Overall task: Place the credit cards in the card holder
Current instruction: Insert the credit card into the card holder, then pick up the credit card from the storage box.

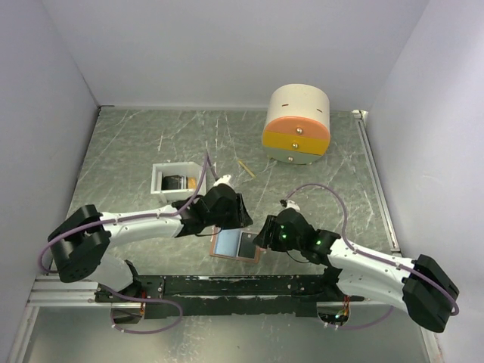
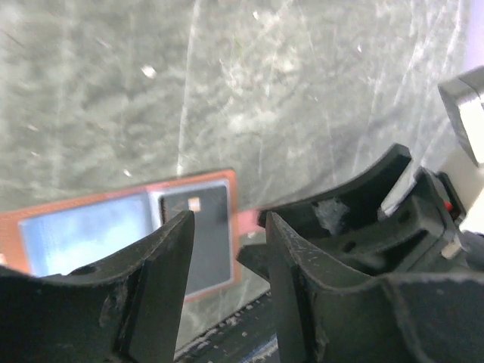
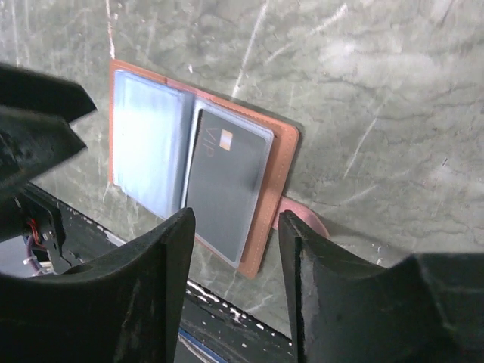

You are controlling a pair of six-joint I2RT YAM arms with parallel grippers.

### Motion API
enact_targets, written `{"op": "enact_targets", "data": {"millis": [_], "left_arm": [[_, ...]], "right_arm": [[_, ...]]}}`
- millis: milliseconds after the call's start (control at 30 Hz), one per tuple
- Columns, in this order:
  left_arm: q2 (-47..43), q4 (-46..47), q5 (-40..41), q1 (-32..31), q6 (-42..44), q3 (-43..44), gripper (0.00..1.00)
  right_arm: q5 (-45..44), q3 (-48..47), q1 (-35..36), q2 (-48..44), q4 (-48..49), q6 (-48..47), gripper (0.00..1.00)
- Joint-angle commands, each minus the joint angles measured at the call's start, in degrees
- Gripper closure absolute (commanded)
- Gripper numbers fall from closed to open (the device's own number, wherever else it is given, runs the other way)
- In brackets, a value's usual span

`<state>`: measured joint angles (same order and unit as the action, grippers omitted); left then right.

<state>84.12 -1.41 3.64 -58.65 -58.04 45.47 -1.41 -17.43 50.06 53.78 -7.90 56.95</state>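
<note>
The salmon-pink card holder (image 1: 236,246) lies open on the table near the front edge, its left face light blue and its right face dark grey. A dark grey card (image 3: 227,181) with a gold chip sits in its right clear pocket; it also shows in the left wrist view (image 2: 206,234). More credit cards, black (image 1: 175,182) and gold-yellow (image 1: 192,182), lie in the white tray (image 1: 160,178). My left gripper (image 1: 231,221) hovers just behind the holder, open and empty (image 2: 229,221). My right gripper (image 1: 265,234) is at the holder's right edge, open and empty (image 3: 237,221), above the snap tab (image 3: 306,221).
A round cream, orange and yellow drawer box (image 1: 297,125) stands at the back right. A thin wooden stick (image 1: 246,168) lies between it and the tray. The black base rail (image 1: 242,286) runs just in front of the holder. White walls enclose the table.
</note>
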Motion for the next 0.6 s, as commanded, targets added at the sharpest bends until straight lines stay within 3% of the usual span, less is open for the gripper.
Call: {"op": "enact_targets", "data": {"millis": [0,267,433,567], "left_arm": [[-1.3,-16.2,10.6,0.9,8.7,8.2,0.45],[-1.2,-36.4,25.0,10.6,20.7,20.6,0.39],[0.0,-39.9,30.0,19.4,27.4,23.1,0.41],[2.2,-39.1,29.5,25.1,31.3,24.8,0.43]], "right_arm": [[-3.1,-2.8,0.2,-2.1,-2.3,-1.8,0.49],[-5.3,-6.0,0.2,-3.7,-4.3,-5.0,0.44],[-6.0,-6.8,0.2,-4.0,-4.5,-6.5,0.44],[-6.1,-7.1,0.2,-4.3,-4.7,-7.4,0.43]]}}
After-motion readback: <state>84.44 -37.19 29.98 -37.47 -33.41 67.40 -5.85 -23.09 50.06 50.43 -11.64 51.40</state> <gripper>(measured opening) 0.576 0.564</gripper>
